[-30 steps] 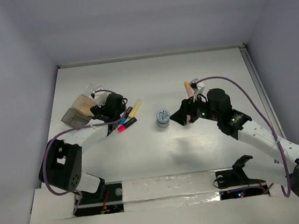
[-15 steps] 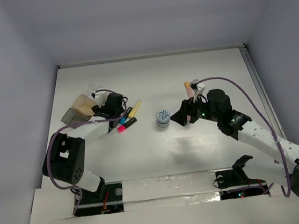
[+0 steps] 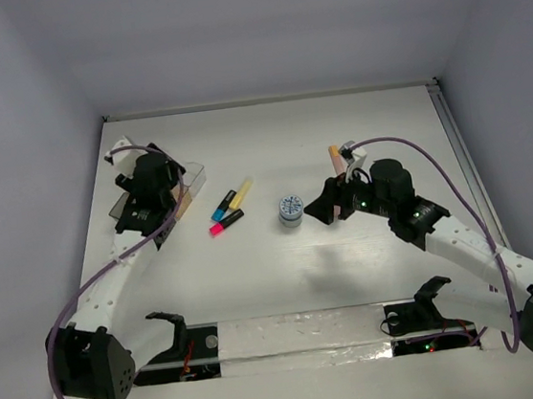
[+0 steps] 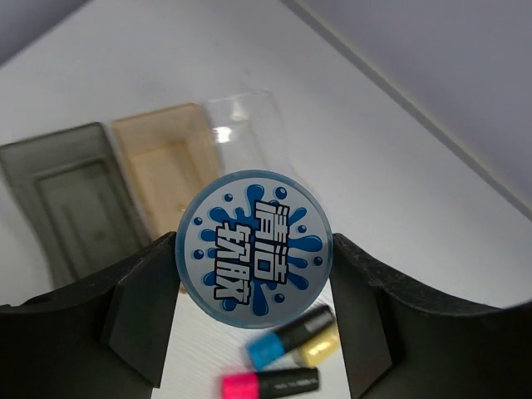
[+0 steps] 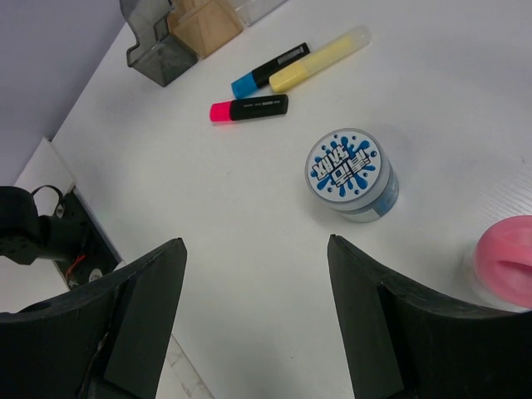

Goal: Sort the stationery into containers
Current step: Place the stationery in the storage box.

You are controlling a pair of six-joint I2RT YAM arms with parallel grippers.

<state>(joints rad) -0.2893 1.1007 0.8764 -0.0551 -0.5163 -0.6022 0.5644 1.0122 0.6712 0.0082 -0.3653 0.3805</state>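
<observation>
Left gripper (image 4: pixel 254 264) pinched a round blue-and-white splash-print disc (image 4: pixel 253 249) by its edges, flat face to the wrist camera, held in the air over the containers. Below it sat the clear plastic box with a tan-brown inside (image 4: pixel 162 162). A smoky grey plastic box (image 4: pixel 62 187) touched one side of it and a colourless clear box (image 4: pixel 245 120) sat on the other. Blue-capped black highlighter (image 4: pixel 287 339), yellow highlighter (image 4: pixel 322 349) and pink-capped black highlighter (image 4: pixel 270 384) lay close together on the white table (image 3: pixel 285 274) near the boxes, unsorted. Matching round blue-and-white tin (image 5: pixel 351 173) stood alone mid-table. Right gripper (image 5: pixel 253 312) hovered near it, spread wide, nothing between the fingers.

Step judged: placing the disc into a box. Next move calls for centring over one box, lowering, then letting go. Whether it fits could not be told
</observation>
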